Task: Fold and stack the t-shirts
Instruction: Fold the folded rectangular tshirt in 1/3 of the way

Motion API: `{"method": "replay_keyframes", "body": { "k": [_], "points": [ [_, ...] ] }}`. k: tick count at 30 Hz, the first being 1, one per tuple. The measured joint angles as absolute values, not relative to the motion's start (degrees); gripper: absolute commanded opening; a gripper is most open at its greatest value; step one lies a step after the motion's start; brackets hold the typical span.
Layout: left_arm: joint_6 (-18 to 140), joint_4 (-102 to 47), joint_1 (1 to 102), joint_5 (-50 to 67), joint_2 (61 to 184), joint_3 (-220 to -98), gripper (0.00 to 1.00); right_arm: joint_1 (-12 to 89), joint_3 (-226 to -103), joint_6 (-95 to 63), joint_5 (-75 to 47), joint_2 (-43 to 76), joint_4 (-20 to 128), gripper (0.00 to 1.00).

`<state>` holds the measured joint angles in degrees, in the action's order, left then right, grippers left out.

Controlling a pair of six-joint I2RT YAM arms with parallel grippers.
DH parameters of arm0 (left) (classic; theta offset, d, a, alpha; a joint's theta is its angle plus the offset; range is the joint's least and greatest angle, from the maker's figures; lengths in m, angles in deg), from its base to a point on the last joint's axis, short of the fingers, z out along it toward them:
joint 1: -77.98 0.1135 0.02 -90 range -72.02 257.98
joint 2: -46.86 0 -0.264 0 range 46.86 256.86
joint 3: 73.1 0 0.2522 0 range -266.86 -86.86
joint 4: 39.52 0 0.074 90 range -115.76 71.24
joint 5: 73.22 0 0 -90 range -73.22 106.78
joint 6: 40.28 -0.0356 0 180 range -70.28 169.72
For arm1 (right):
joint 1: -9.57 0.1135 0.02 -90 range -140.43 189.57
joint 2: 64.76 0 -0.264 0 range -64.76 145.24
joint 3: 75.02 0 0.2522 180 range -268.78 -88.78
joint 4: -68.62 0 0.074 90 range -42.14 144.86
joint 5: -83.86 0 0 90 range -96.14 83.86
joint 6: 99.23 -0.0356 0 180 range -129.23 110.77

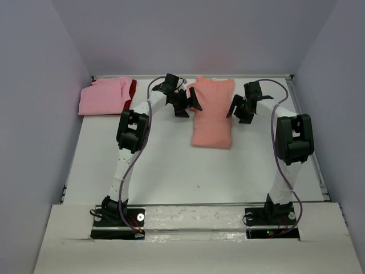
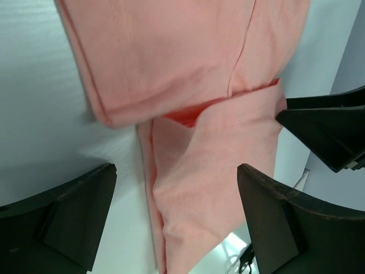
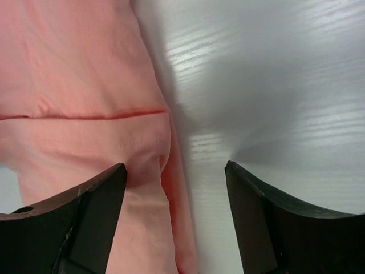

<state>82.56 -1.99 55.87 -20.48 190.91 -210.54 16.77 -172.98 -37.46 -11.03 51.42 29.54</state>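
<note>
A salmon-orange t-shirt (image 1: 212, 114) lies folded into a long strip at the back middle of the table. My left gripper (image 1: 191, 103) hovers at its left edge near the far end, and my right gripper (image 1: 235, 108) hovers at its right edge. In the left wrist view the left gripper (image 2: 177, 211) is open, with the shirt's folded sleeve (image 2: 199, 171) lying loose between the fingers. The right gripper (image 3: 177, 211) is open too, straddling the shirt's edge (image 3: 142, 171). A folded pink t-shirt (image 1: 102, 97) lies at the back left, with dark red cloth (image 1: 132, 88) showing at its right side.
The white table (image 1: 171, 165) is bounded by grey walls at the left, back and right. A raised rim (image 1: 308, 131) runs along the right edge. The right gripper's black finger (image 2: 331, 131) shows at the right of the left wrist view.
</note>
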Motion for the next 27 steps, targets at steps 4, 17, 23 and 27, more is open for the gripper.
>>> {"method": "replay_keyframes", "body": {
  "k": [4, 17, 23, 27],
  "points": [
    [80.8, -0.3, 56.0, -19.1, 184.5, -201.9, 0.99, 16.8, -169.8, -37.6, -12.5, 46.0, 28.8, 0.75],
    [79.8, -6.9, 55.8, -21.1, 160.1, -166.1, 0.98, 16.3, -151.5, -41.7, -31.1, 31.3, 28.3, 0.49],
    [80.7, -10.2, 55.1, -22.7, 158.4, -157.5, 0.96, 16.3, -143.3, -43.5, -36.1, 28.5, 27.8, 0.59],
    [80.8, -11.3, 54.5, -23.3, 157.7, -155.6, 0.96, 16.3, -140.2, -43.7, -36.4, 25.1, 28.1, 0.65]
  ]
}}
